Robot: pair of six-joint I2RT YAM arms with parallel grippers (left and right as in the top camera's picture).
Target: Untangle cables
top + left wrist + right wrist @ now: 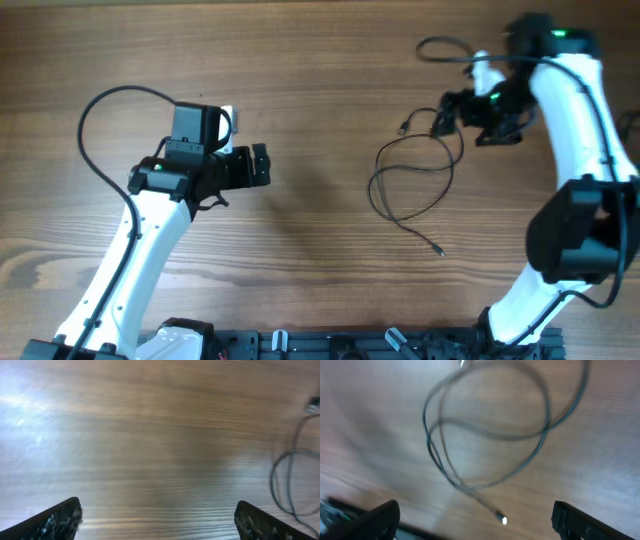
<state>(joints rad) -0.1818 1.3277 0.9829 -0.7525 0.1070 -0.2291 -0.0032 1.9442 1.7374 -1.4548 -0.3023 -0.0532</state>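
The cables [412,182] lie in loose thin dark loops on the wooden table, right of centre. One tiny plug end [438,250] trails toward the front and another [403,127] lies near my right gripper. My right gripper [441,117] hovers open just above the loops' upper right part, holding nothing. In the right wrist view the cable loops [485,435] lie blurred below, a plug end [502,520] shows between the open fingers [377,520], and my gripper [475,522] is empty. My left gripper [262,165] stands open left of centre, well apart from the cables. Between its spread fingertips [60,520] the left gripper [157,520] shows only bare wood, with a cable loop [285,480] at the right edge.
A thicker black arm cable [100,110] arcs behind the left arm, and another [440,45] curls at the back right. The rig's dark base [330,345] runs along the front edge. The wooden table [320,230] spans the whole view.
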